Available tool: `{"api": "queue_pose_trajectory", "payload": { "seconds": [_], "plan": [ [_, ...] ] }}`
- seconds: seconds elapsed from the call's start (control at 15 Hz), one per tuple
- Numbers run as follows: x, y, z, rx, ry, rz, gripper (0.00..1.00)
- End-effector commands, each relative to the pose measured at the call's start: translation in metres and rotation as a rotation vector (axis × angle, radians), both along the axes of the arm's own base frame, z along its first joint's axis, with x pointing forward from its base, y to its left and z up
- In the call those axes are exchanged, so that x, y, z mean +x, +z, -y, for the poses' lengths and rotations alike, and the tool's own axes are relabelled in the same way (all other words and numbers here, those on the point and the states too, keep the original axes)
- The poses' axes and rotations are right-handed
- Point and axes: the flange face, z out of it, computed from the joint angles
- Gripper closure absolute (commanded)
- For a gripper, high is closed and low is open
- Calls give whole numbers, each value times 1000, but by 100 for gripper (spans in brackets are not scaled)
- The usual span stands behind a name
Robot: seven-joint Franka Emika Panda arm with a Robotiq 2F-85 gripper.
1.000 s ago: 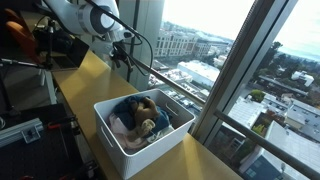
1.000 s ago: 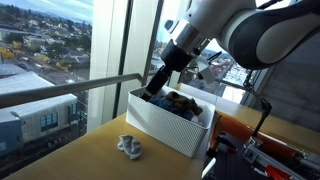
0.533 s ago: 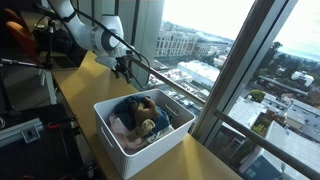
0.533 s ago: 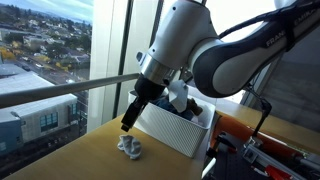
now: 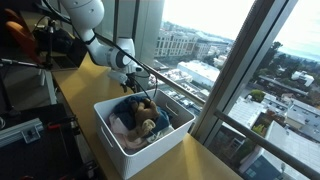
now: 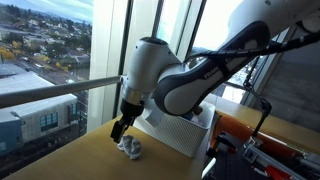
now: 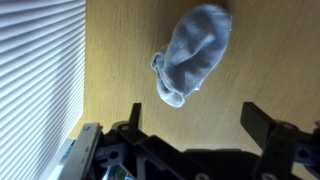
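A small grey-blue sock (image 7: 194,52) lies crumpled on the wooden tabletop; it also shows in an exterior view (image 6: 129,147). My gripper (image 7: 198,118) is open and empty, hovering just above the sock, a little to one side of it. In an exterior view the gripper (image 6: 121,128) hangs over the sock near the window. In the other exterior view the gripper (image 5: 134,78) is low over the table beyond the white bin, and the sock is hidden there.
A white bin (image 5: 118,138) full of clothes stands on the wooden table (image 5: 85,85); it also shows in an exterior view (image 6: 170,130). A window rail (image 6: 60,92) and glass run along the table's edge. Equipment stands at the table's other side (image 5: 25,60).
The arm has come down toward the table. The gripper now hangs open just above the sock.
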Motion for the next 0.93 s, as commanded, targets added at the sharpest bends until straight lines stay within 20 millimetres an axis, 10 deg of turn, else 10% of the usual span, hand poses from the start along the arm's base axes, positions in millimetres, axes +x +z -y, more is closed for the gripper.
{"api": "queue_pose_trajectory", "payload": {
  "seconds": [0.0,0.4,0.87],
  "plan": [
    [9,-35,-5,-34,-6,-47,0],
    [2,-59,8,-41,-20,-92,40],
    [-24,6,17,12,-37,-60,94]
  ]
}}
